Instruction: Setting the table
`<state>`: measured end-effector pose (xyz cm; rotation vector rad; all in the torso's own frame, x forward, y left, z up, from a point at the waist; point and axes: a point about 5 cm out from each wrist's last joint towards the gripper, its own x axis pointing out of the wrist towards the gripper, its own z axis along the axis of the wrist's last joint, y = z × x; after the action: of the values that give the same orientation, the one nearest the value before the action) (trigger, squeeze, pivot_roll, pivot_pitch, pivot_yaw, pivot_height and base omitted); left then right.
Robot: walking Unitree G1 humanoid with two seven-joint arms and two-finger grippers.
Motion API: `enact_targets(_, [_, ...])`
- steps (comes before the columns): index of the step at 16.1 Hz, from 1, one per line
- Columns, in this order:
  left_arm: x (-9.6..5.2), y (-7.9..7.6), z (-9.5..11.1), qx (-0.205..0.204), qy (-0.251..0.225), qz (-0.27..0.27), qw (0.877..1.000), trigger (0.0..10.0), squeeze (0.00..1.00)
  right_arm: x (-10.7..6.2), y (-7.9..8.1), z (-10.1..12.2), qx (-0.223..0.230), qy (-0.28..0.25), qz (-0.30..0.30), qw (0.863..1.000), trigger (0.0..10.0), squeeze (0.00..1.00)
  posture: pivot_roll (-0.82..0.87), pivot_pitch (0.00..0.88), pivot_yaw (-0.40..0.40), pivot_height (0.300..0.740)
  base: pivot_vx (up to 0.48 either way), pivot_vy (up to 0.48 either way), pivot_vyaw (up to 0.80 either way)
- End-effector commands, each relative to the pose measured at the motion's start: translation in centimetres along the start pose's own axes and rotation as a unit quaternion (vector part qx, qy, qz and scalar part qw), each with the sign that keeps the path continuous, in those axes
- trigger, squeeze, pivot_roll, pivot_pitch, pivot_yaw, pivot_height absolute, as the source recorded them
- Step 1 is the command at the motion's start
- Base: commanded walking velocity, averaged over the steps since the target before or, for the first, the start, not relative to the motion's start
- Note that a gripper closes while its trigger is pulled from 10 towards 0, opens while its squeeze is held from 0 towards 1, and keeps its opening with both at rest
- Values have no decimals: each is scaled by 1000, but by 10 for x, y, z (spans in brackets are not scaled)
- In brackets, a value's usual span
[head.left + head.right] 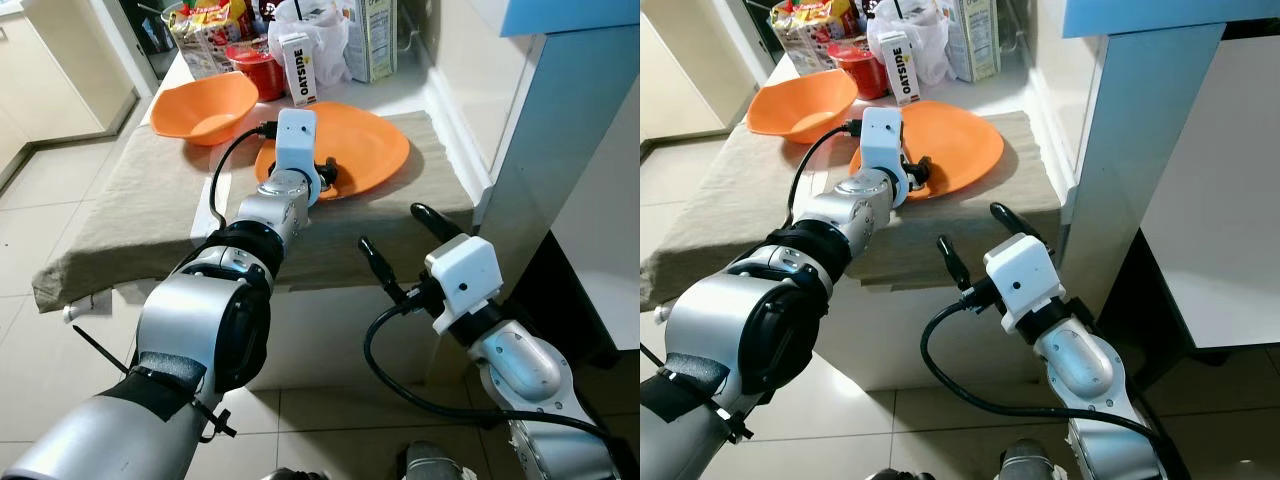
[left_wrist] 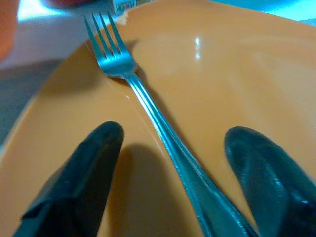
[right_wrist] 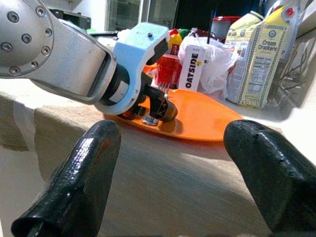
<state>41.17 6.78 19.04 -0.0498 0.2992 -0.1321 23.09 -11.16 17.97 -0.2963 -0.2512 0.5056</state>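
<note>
An orange plate [image 1: 365,150] lies on the cloth-covered table [image 1: 130,200], with an orange bowl [image 1: 205,105] to its left. A metal fork [image 2: 148,98] rests on the plate, tines pointing away from my wrist. My left gripper [image 1: 325,178] is over the plate's near rim, open, one finger on each side of the fork's handle without closing on it. My right gripper [image 1: 392,227] hovers open and holding nothing in front of the table's near edge, to the right of the left arm and pointing toward the plate [image 3: 197,116].
Behind the plate stand an Oatside carton [image 1: 298,68], a red container [image 1: 258,70], a white bag and a cream crackers box [image 1: 372,35]. A tall white and blue cabinet [image 1: 560,150] stands close on the right. Tiled floor lies to the left and below.
</note>
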Motion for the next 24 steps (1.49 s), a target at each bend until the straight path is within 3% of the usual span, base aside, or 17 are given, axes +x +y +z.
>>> enact_targets(1, [0,4,-26,-35,54,-5,998,0,0,-1,4,2,3,0,7,1000,10000,0,-356,88,193,735,0,0,0])
enact_targets(6, [0,5,-30,-59,62,-9,996,0,0,-3,3,0,4,5,6,1000,10000,0,-354,82,187,735,0,0,0])
enact_targets(11, [0,7,-21,-33,40,-18,998,0,0,-2,3,-1,3,9,6,1000,10000,0,-352,79,186,735,0,0,0])
enact_targets(12, [0,7,-12,-5,20,-21,1000,0,0,-2,3,-1,4,9,6,1000,10000,0,-346,76,183,735,0,0,0])
enact_targets(16, [0,2,11,38,-25,-36,998,0,0,-2,3,-2,5,11,6,1000,10000,0,-346,76,183,735,0,0,0])
enact_targets(22, [-5,-8,51,38,-93,-67,993,0,0,-2,4,-3,6,12,5,1000,10000,0,-326,86,176,735,0,0,0])
enact_targets(24, [-6,-6,53,38,-98,-69,992,0,0,-1,4,-4,5,13,5,1000,10000,0,-319,85,175,735,0,0,0])
